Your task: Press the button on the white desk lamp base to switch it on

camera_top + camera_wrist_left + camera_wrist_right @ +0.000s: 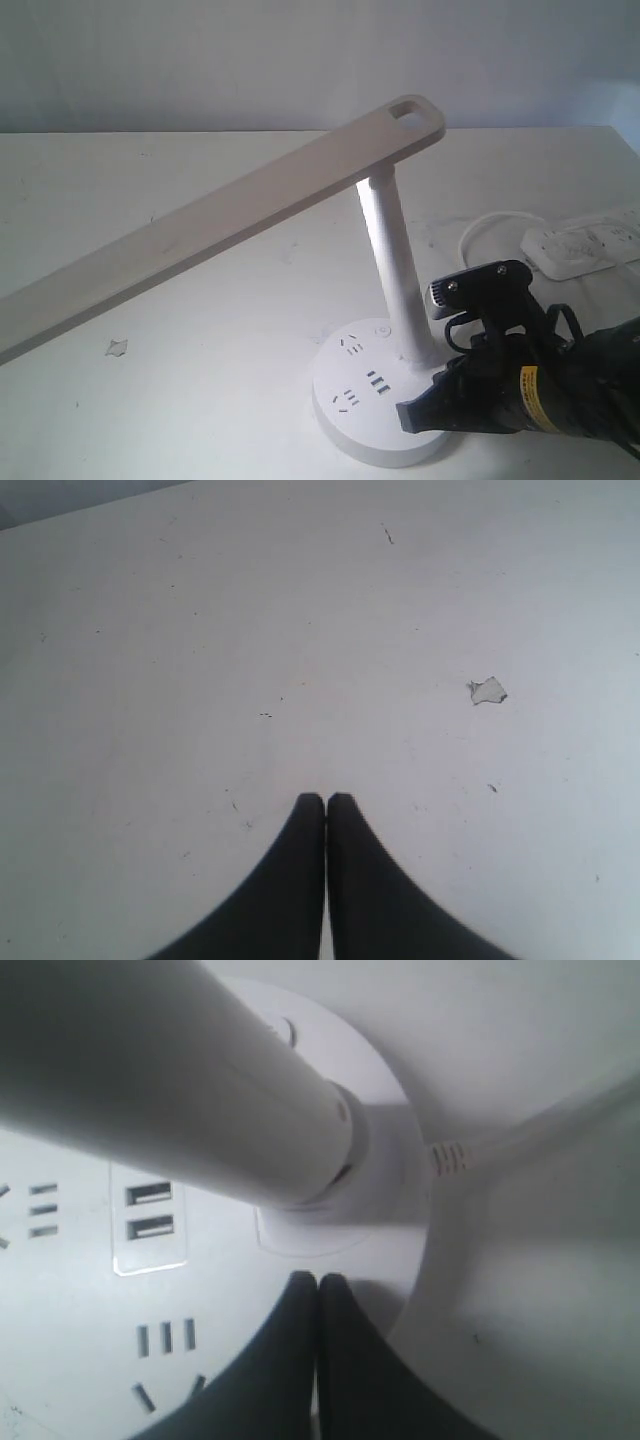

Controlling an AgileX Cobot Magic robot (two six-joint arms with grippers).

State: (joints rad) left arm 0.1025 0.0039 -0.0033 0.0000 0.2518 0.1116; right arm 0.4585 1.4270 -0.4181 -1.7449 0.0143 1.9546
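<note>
The white desk lamp base [350, 400] is a thick round disc near the front, with socket holes, a USB row [377, 381] and a white pole [398, 270] carrying a long flat head [200, 225]. One small round button [381, 329] shows on the far side of the disc; its mark is too small to read. My right gripper [403, 415] is shut, its tips on the base [330, 1070] beside the foot of the pole [180, 1080], past the USB ports [149, 1210]. Whatever is under the tips [317, 1282] is hidden. My left gripper [326, 798] is shut over bare table.
A white power strip [580, 245] lies at the back right, its cable [480, 232] looping towards the lamp. The base's own cord [520, 1135] leaves at the rim. A small chip in the table [117, 347] [487, 690] sits at the left. The lamp head overhangs the left half.
</note>
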